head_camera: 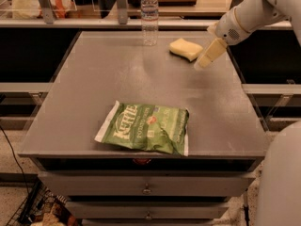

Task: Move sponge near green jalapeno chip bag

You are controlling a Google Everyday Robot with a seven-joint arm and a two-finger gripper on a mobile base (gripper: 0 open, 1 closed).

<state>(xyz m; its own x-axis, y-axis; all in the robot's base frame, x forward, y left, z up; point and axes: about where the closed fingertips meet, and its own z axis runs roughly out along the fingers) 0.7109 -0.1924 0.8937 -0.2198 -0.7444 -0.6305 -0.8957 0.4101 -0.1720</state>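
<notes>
Cream tool (205, 60) beside yellow sponge (186, 49)

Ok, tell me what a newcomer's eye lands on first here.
The green Kettle chip bag stands out first, lying flat near the front edge of the grey table. Next comes the white arm reaching in from the right, its gripper just right of the pale yellow sponge at the far side. A clear water bottle stands upright at the far edge.
</notes>
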